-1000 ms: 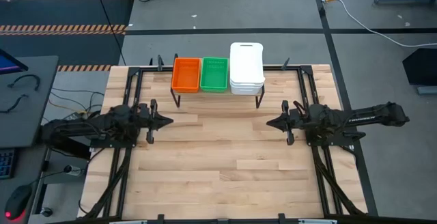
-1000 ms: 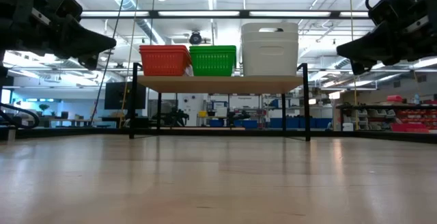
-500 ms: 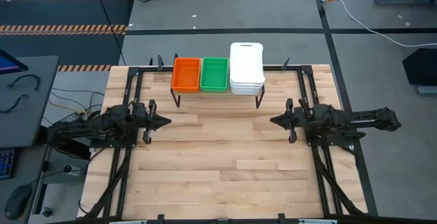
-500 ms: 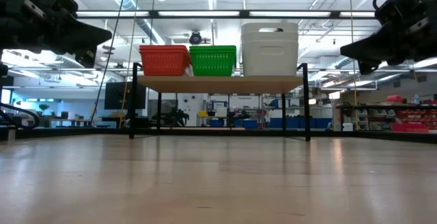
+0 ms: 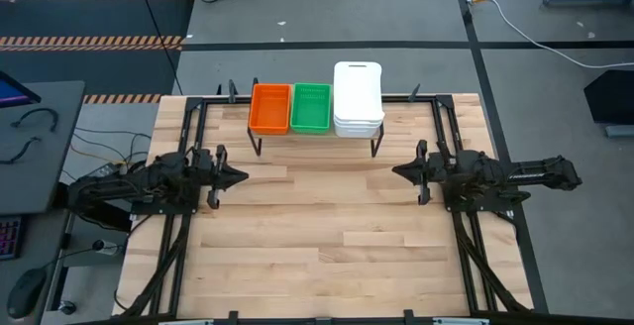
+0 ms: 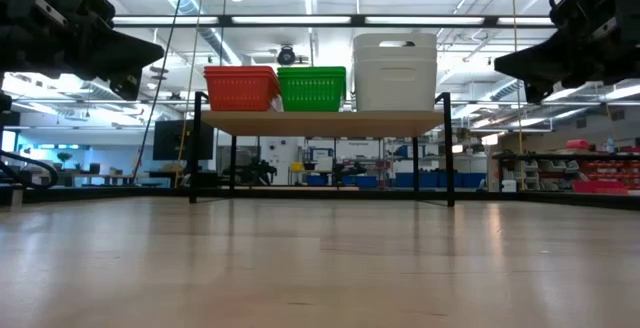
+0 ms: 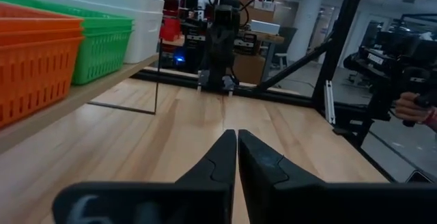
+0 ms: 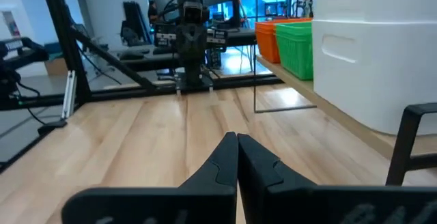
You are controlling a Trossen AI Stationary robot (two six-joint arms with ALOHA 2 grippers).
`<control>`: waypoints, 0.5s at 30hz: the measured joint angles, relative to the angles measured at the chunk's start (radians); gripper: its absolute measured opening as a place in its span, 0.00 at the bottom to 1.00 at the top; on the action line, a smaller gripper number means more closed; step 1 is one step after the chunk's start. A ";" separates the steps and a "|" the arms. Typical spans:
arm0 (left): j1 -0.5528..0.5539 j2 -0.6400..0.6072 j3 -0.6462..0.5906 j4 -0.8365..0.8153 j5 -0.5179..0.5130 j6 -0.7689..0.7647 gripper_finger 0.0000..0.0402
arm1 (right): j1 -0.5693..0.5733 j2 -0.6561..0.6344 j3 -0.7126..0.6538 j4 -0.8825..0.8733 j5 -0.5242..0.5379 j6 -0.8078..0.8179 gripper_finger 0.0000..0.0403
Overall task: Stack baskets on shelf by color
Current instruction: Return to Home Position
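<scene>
Since the job is now calling for a return to the rest pose, the wooden tabletop (image 5: 327, 236) is carrying only the shelf (image 6: 320, 122) at its far edge. The shelf is holding the baskets in three nested piles set in a row. The white baskets (image 5: 358, 99) are standing as the tallest pile at the end nearer the right arm (image 5: 505, 174). The green baskets (image 5: 311, 108) are sitting in the middle, and the orange baskets (image 5: 270, 108) are sitting just beside them at the end nearer the left arm (image 5: 149, 181). Both arms are reaching in from their own sides of the tabletop, level with each other and pointing toward one another, well apart from the shelf and its thin legs. The left fingers (image 7: 218, 159) and the right fingers (image 8: 222, 156) are pressing flat together and holding nothing. The sorting is looking finished, so doing this step well is probably meaning a slow, straight retreat. Each arm should be drawing back along its own side, with the fingers together and no swing toward the shelf that might be jolting the piles.
</scene>
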 joint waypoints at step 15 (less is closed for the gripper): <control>0.000 0.000 -0.001 0.013 0.006 0.000 0.05 | 0.000 0.003 0.000 0.004 0.000 0.041 0.03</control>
